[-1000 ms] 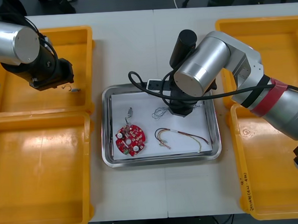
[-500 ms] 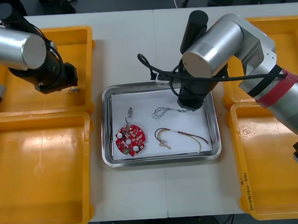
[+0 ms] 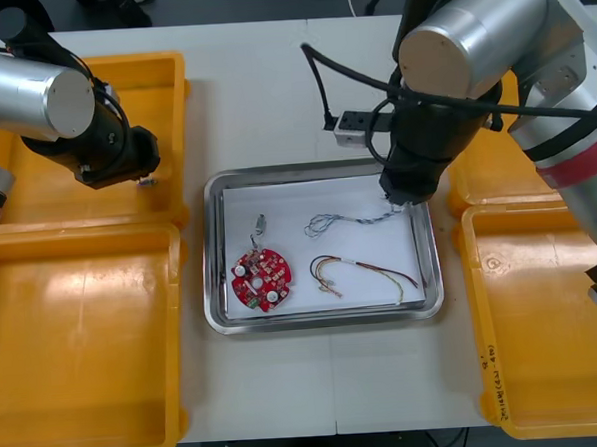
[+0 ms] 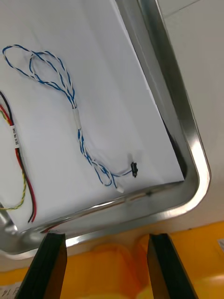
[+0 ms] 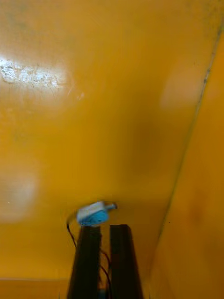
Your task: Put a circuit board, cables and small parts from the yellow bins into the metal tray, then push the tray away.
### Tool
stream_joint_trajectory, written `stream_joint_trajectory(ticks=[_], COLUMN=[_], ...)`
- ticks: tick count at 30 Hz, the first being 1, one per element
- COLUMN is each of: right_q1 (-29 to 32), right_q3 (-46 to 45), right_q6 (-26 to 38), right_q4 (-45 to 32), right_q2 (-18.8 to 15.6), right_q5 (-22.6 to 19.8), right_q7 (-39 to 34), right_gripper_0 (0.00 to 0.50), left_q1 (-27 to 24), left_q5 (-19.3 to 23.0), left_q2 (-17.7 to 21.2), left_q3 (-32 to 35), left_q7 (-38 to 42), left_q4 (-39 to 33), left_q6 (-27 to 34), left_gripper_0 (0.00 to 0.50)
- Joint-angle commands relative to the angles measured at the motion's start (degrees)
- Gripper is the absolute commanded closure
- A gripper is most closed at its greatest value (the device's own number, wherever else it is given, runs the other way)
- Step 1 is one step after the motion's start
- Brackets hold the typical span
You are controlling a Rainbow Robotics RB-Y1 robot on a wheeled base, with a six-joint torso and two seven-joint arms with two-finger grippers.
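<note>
Empty and wide open, the right gripper [image 4: 105, 238] faces the blue-white cable [image 4: 74, 121] slanting lengthwise away from its fingertips; the left gripper [image 5: 105, 229] is closing on a blue-tipped cable [image 5: 93, 215].

The light table [image 3: 272, 95] carries a metal tray [image 3: 324, 320] at its middle. To the tray's left lie the far left bin [image 3: 167, 100] and the near left bin [image 3: 85, 345], both yellow and touching end to end. To its right lie the far right bin [image 3: 467, 193] and the near right bin [image 3: 544, 331], and all four are just beside the tray.
</note>
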Motion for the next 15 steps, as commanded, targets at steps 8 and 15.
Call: stream_joint_trajectory(ticks=[8, 15], right_q1=[-1.48, 2.56], right_q3=[-8.23, -10.69], right_q6=[1.79, 1.79], right_q4=[-9.84, -15.46], right_q2=[-0.30, -4.35], right_q5=[2.30, 1.42], right_q7=[-16.54, -27.09], right_gripper_0=[0.000, 0.000], left_q1=[-2.05, -2.05], left_q5=[1.27, 1.80], left_q2=[-0.68, 0.46], left_q3=[-0.35, -0.26], left_q7=[-6.07, -7.21], left_q4=[-0.39, -0.39], left_q6=[-0.61, -0.61], left_gripper_0=[0.498, 0.499])
